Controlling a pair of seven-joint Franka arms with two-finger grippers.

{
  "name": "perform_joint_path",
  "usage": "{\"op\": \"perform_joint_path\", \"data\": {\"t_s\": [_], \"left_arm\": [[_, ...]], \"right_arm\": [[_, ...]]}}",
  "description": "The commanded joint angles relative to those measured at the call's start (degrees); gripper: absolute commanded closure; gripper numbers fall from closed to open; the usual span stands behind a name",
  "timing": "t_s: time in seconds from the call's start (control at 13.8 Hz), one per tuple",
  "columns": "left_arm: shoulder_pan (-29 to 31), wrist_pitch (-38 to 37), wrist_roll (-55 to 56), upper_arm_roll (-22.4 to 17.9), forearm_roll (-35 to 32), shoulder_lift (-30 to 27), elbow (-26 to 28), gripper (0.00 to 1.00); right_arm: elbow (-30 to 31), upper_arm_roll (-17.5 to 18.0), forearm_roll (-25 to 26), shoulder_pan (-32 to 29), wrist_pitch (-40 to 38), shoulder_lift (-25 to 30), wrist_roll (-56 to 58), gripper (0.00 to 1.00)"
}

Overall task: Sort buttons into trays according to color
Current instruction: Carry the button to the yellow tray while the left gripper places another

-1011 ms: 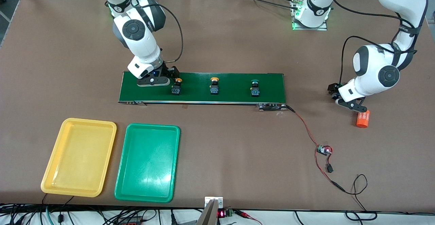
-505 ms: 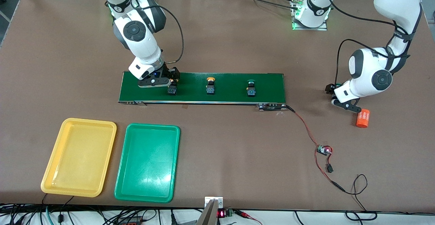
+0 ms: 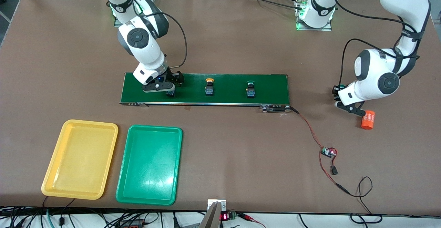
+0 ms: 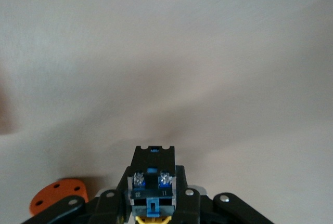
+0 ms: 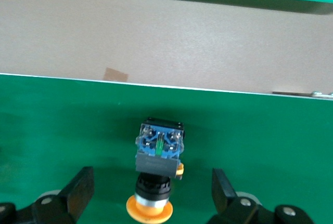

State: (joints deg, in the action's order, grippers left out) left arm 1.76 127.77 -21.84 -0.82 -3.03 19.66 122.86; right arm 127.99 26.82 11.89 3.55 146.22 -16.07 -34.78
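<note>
A brown table point(image 3: 220, 145) fills the frame, cables trailing along its lower edge. Across the middle lies a dark-green conveyor belt point(image 3: 268, 83) carrying 3 buttons. The right gripper point(image 3: 167, 86), fingers apart, straddles a yellow button point(image 5: 156, 177) at the belt's end toward the right arm. Another yellow button point(image 3: 208, 86) and a green button point(image 3: 250, 89) stand mid-belt. At the right of the frame, the left gripper point(image 3: 341, 97) is clamped on a fourth button point(image 4: 152, 182) over bare table, an orange cylinder point(image 3: 368, 119) just beside it. The yellow tray point(image 3: 80, 159) and green tray point(image 3: 149, 164) sit side by side at lower left
</note>
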Motion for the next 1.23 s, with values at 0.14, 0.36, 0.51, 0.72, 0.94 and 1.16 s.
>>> {"op": "perform_joint_path", "data": {"t_s": [0.14, 0.36, 0.51, 0.72, 0.94, 1.16], "left_arm": [[-2.55, -10.87, 17.82, 8.61, 1.44, -0.94, -9.48, 0.92], [-3.16, -10.52, 36.29, 16.53, 3.9, -0.06, -12.37, 0.89], [-3.86, -9.82, 42.47, 19.35, 5.3, 0.73, -12.82, 0.89], [-4.83, -4.56, 45.48, 20.68, 9.0, 2.4, -12.03, 0.87], [-5.88, -3.67, 49.86, 21.81, 9.18, 4.07, -11.85, 0.86], [-6.24, 0.19, 50.41, 21.91, 9.18, 4.69, -9.58, 0.82]], "right_arm": [[-0.9, 0.25, 5.08, -3.2, 0.82, -2.38, -0.38, 0.48], [-1.52, -0.01, 4.99, -3.29, 1.7, -3.61, -0.46, 0.71], [-1.96, -0.1, 4.99, -3.81, 1.61, -3.62, -0.38, 0.73], [-4.93, -0.1, 4.81, -5.57, 0.13, -3.09, 0.41, 0.88], [-14.23, -0.1, 4.64, -9.43, -8.46, -2.82, 5.57, 0.88], [-21.45, -0.19, 4.46, -16.27, -11.83, -4.31, 15.15, 0.88]]}}
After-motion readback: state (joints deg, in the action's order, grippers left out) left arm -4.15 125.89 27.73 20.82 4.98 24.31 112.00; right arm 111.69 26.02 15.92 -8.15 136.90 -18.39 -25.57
